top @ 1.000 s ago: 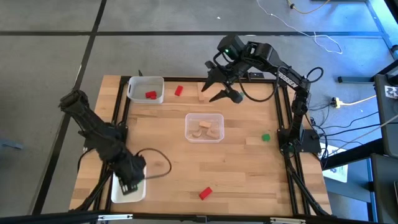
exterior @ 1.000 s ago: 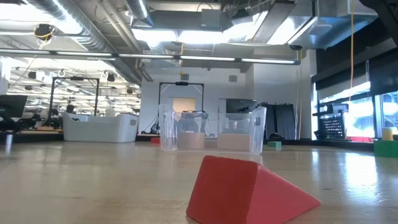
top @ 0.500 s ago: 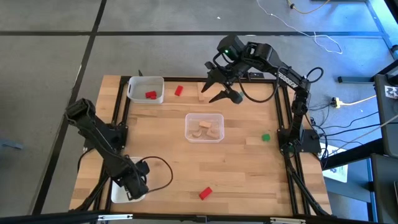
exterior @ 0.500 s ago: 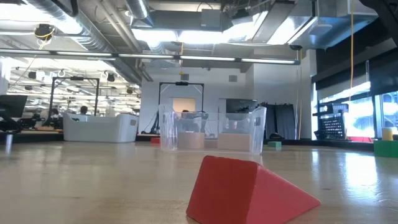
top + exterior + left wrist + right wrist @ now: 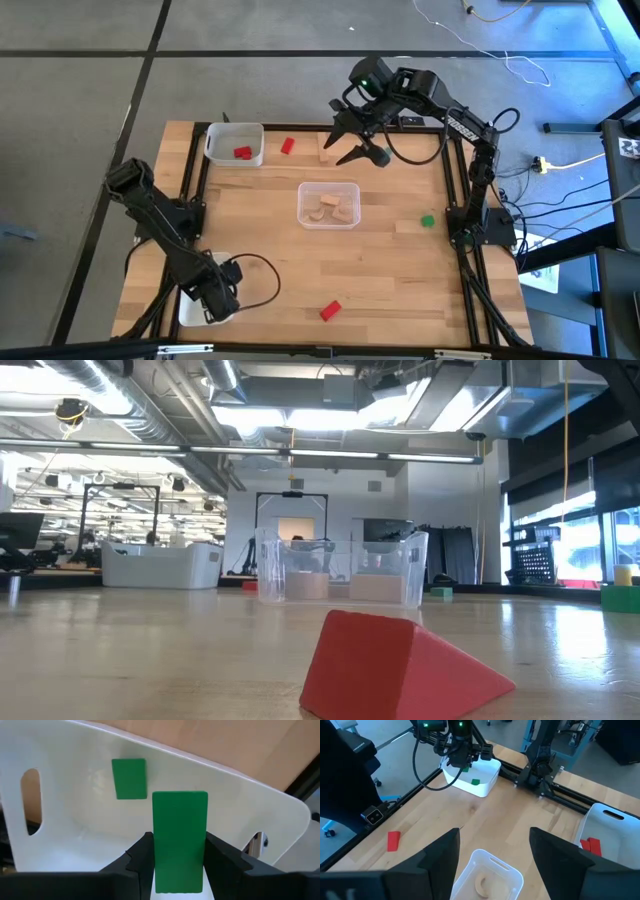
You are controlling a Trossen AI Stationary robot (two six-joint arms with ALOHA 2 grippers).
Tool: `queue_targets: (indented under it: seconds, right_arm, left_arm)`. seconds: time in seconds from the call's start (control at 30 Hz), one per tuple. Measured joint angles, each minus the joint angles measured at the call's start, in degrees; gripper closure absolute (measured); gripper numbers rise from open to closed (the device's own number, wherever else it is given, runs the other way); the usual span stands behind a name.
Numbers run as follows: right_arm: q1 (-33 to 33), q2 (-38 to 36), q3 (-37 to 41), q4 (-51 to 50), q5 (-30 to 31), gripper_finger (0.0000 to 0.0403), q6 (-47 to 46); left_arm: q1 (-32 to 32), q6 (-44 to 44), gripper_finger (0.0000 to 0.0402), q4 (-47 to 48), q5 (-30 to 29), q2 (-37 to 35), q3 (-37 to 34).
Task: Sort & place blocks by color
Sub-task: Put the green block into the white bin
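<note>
Left wrist view puts a green block (image 5: pixel 179 840) upright between my left gripper's (image 5: pixel 177 865) two fingers (image 5: pixel 142 857), clamped on both sides, hanging over a white tray (image 5: pixel 240 805) where a second green block (image 5: pixel 129 778) lies flat just past it. From above, that left gripper (image 5: pixel 215 298) sits over the same tray (image 5: pixel 187 312) at the table's 7 o'clock corner. A red block (image 5: pixel 331 310) lies near the front edge at 6 o'clock, well apart from the tray; it fills the low view (image 5: pixel 400 665). At the centre stands a clear tray (image 5: pixel 329 204) with light-wood blocks (image 5: pixel 334 206) in it. A small green block (image 5: pixel 428 220) lies at 3 o'clock. Farther out, my right gripper (image 5: pixel 345 143) hovers spread wide at 12 o'clock beside a light-wood block (image 5: pixel 326 148). Another red block (image 5: pixel 288 146) lies at 11 o'clock, next to a white tray (image 5: pixel 235 133) holding two red blocks (image 5: pixel 242 153).
</note>
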State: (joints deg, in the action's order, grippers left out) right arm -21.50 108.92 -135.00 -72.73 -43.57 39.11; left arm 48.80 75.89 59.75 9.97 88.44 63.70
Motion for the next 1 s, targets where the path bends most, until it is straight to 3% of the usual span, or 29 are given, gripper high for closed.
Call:
queue_targets:
  seconds: [0.27,0.57,0.8,1.0]
  right_arm:
    - [-0.02,0.0,0.0,0.0,0.0,0.0163,-0.02]
    - [-0.02,-0.01,0.0,-0.01,0.0,0.0163,-0.04]
    - [-0.02,-0.01,0.0,-0.02,0.0,0.0163,-0.04]
    - [-0.02,-0.02,0.0,-0.02,0.0,0.0163,-0.04]
  left_arm:
    - [-0.02,0.48,0.025,-0.22,-0.56,0.7,0.0]
    - [-0.13,-2.43,0.0246,-2.38,8.95,5.2,0.0]
    - [-0.61,-3.43,0.0276,-3.52,7.6,5.7,0.0]
    - [-0.79,-2.92,0.0252,-3.5,6.79,5.7,0.0]
